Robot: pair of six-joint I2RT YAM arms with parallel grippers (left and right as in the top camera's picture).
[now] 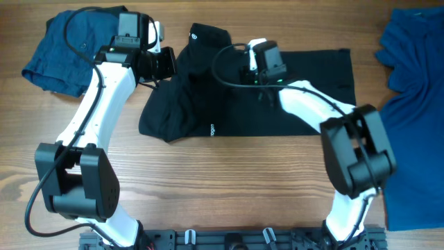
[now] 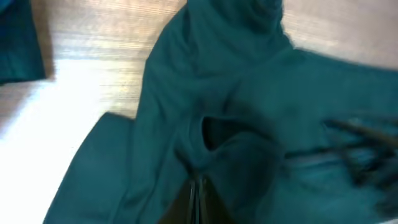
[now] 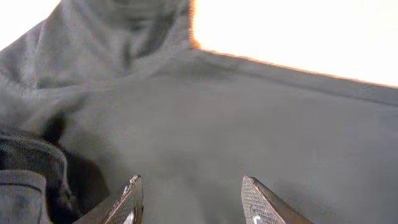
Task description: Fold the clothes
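Observation:
The black shirt (image 1: 229, 111) lies spread across the middle of the table, its left part bunched into folds with the collar at the top. My left gripper (image 1: 168, 64) is at the shirt's upper left edge. In the left wrist view this gripper (image 2: 198, 183) is shut, with nothing pinched at its tips. My right gripper (image 1: 250, 71) hovers over the shirt's upper middle. Seen from the right wrist, it (image 3: 194, 196) stands open above flat cloth (image 3: 261, 118), with nothing between its fingers (image 3: 129, 200).
A dark blue garment (image 1: 59, 48) lies crumpled at the back left, close behind the left arm. A royal blue garment (image 1: 416, 104) covers the right edge of the wooden table (image 1: 222, 180).

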